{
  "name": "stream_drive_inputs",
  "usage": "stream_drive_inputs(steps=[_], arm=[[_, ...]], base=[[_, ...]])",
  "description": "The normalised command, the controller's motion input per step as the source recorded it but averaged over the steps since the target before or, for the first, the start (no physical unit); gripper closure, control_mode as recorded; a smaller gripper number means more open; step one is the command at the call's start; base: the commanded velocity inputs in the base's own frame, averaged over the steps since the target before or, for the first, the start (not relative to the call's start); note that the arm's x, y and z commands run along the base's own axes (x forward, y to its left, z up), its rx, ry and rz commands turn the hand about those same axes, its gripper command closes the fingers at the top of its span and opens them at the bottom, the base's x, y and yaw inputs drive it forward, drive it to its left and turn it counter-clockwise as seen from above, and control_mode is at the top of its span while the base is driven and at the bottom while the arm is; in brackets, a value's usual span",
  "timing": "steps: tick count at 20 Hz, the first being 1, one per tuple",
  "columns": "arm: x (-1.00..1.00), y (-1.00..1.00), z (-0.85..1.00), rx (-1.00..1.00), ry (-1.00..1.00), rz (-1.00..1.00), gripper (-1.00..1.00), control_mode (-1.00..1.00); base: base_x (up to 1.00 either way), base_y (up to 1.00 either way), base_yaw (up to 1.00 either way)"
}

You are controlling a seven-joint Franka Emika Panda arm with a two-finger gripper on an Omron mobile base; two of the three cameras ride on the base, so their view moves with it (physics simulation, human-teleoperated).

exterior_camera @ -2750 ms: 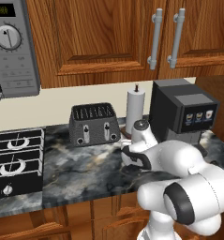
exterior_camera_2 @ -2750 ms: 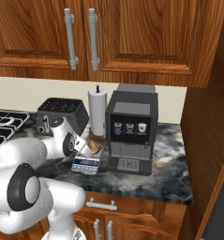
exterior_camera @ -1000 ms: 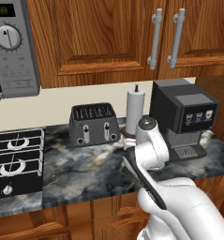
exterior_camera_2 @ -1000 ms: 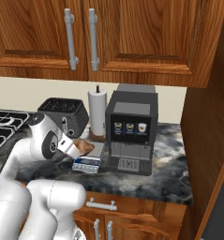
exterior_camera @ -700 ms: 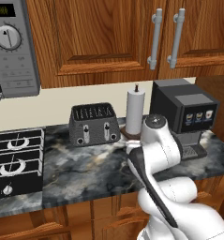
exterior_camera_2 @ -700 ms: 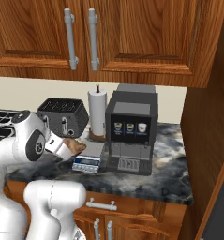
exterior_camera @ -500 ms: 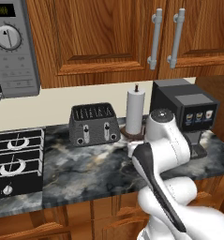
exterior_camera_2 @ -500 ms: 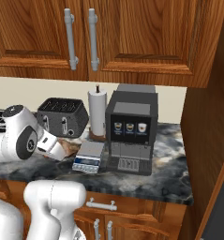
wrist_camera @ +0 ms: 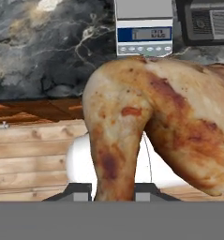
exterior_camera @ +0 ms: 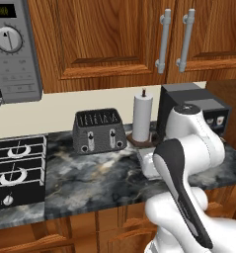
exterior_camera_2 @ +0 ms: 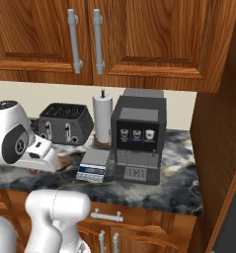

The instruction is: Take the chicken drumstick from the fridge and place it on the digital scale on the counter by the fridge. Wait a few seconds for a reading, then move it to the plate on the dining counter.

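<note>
The golden-brown chicken drumstick (wrist_camera: 151, 122) bulks large in the hand view, its narrow end down between my two fingertips (wrist_camera: 80, 191). My gripper (wrist_camera: 114, 193) is shut on it. Beyond it lies the pale digital scale (wrist_camera: 144, 26) with its blue display, nothing on its platform. In the right base view the drumstick (exterior_camera_2: 65, 161) hangs just left of the scale (exterior_camera_2: 94, 165), over the counter's front part. In the left base view my arm covers most of the scale (exterior_camera: 148, 163). Plate and dining counter are out of view.
A black toaster (exterior_camera_2: 65, 122), a paper towel roll (exterior_camera_2: 102, 118) and a dark coffee machine (exterior_camera_2: 139, 138) line the back of the marbled counter (exterior_camera: 95, 178). A stove (exterior_camera: 16, 165) and microwave (exterior_camera: 11, 49) are at the left. Wooden cabinet fronts (wrist_camera: 33, 145) run below the counter edge.
The drumstick was at the scale 2.8 s ago. Since then my arm has swung back and away with it, and the drumstick now hangs off to the side of the scale.
</note>
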Motion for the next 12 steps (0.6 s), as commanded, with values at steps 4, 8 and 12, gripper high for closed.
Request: stream_drive_inputs(steps=[4, 8, 12], arm=[[-0.28, 0.00, 0.00, 0.00, 0.04, 0.04, 1.00, -1.00], [-0.25, 0.00, 0.00, 0.00, 0.00, 0.00, 1.00, 1.00], [0.00, 0.00, 0.00, 0.00, 0.00, 0.00, 1.00, 1.00]], base=[[0.00, 0.00, 0.00], [-0.12, 0.00, 0.00], [-0.87, 0.02, 0.00]])
